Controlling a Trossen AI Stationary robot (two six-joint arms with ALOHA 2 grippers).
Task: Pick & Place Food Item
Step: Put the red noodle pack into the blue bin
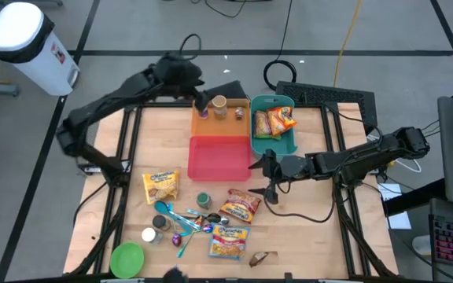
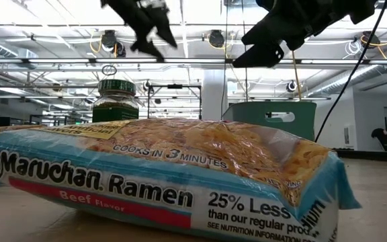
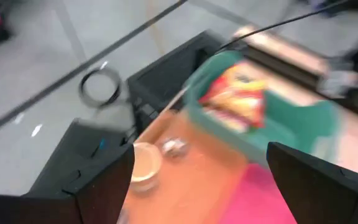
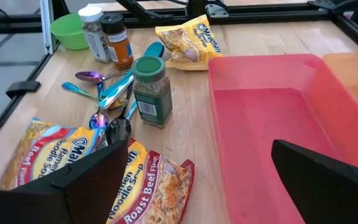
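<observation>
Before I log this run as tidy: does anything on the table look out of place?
Mostly the front clutter: spoons lie criss-crossed among spice jars and ramen packets at mixed angles. The red bin holds nothing, while the teal bin has packets. Nothing looks spilled or torn.

Left pincer [image 1: 202,101] open above orange bin [image 1: 220,122].

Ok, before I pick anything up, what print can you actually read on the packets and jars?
"Maruchan Ramen", "Beef Flavor", "Cooks in 3 minutes", "25% Less": on the beef ramen packet nearest the low camera.
"Ramen Noodle Soup", "Roast Beef Flavor": on the roast beef ramen packet.
"Maruchan", part hidden: on the yellow ramen packet.
Green-lidded spice jar label: too small to read.
</observation>
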